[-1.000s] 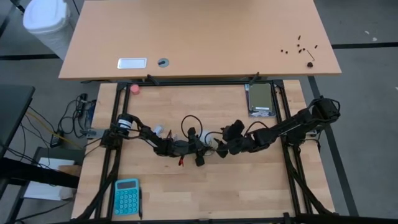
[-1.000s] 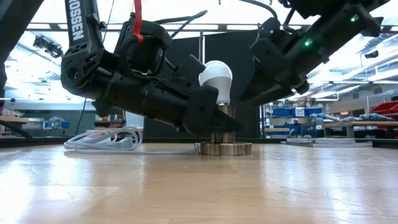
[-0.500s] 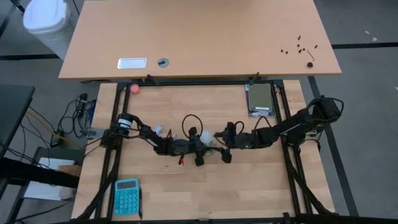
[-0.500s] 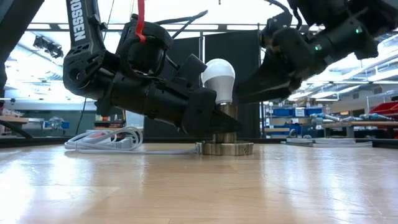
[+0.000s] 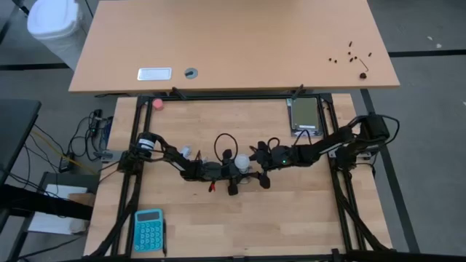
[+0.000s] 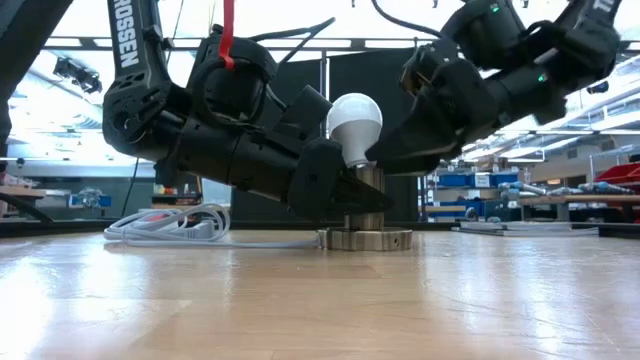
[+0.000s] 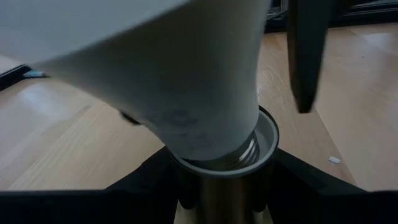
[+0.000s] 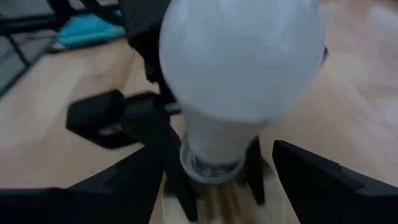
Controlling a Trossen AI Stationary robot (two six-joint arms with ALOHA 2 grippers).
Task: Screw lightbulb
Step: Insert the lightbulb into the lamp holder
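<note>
Looking at the middle of your table, you find the lightbulb [image 6: 354,125] standing in the metal socket [image 6: 364,237], a little tilted, with its threaded base only partly down inside the socket's white-rimmed opening, as the left wrist view shows. The socket is the only holder here, and the bulb is the only thing in it. The socket's round foot rests flat on the wooden table [image 6: 320,300].

Your left gripper [image 6: 345,192] comes in low from the left side, and its fingers are closed on the socket's upright barrel, just below the bulb. Your right gripper [image 8: 205,180] is at the bulb from the opposite side; its two dark fingers [image 8: 317,180] stand wide apart, one on each side of the bulb's neck, and you cannot tell if they touch the glass.

Farther off you have a white coiled cord [image 6: 165,225] lying on the table behind the left arm, a small pink ball [image 5: 158,104] near the back edge, and a blue calculator [image 5: 148,229] at the front left corner.
</note>
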